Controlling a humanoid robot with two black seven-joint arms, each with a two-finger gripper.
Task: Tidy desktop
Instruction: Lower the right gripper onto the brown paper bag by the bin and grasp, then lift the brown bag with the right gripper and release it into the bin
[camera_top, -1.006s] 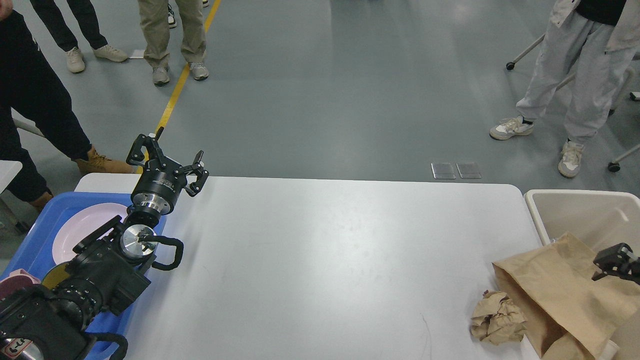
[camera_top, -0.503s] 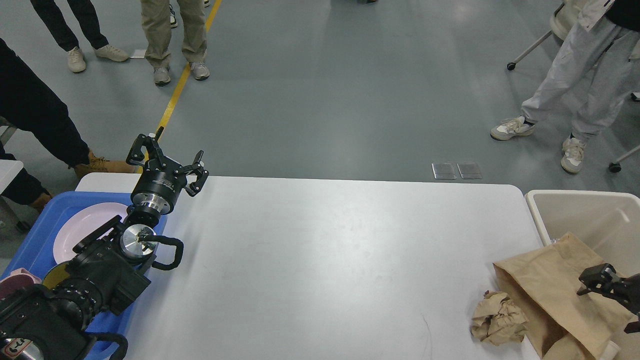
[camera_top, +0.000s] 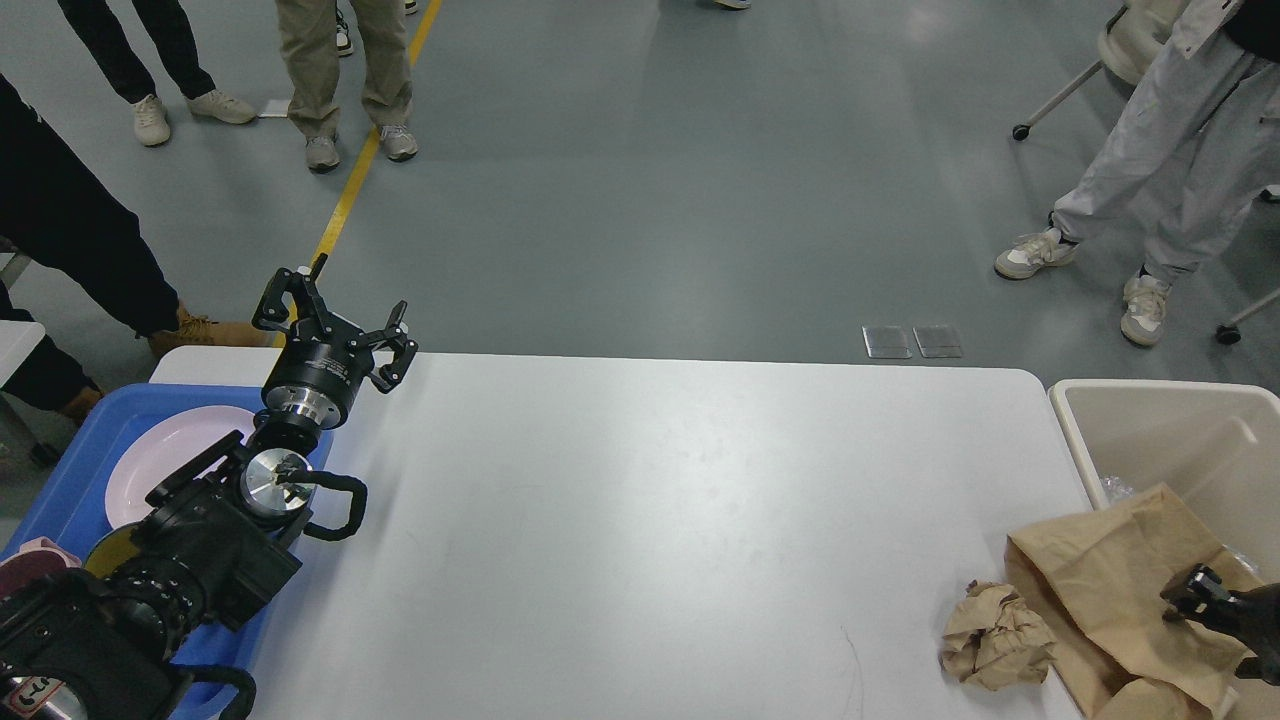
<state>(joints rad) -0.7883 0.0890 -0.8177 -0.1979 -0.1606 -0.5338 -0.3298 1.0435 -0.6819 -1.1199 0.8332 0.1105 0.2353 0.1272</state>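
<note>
The white desktop (camera_top: 650, 520) fills the middle of the head view. A crumpled brown paper ball (camera_top: 995, 635) lies near its front right edge. Beside it, a brown paper bag (camera_top: 1100, 570) leans over the table's right end towards the beige bin (camera_top: 1160, 420). My right gripper (camera_top: 1215, 610) is dark and small at the right edge, lying against the bag; I cannot tell its fingers apart. My left gripper (camera_top: 335, 320) is open and empty, raised over the table's far left corner.
A blue tray (camera_top: 90, 450) at the left holds a pink plate (camera_top: 170, 450) and a dark pink dish (camera_top: 25, 565), partly hidden by my left arm. People stand on the grey floor beyond the table at left and right.
My right gripper has moved down and towards me along the bag. The bag has shifted right and sagged lower against the bin. The left arm has not moved.
</note>
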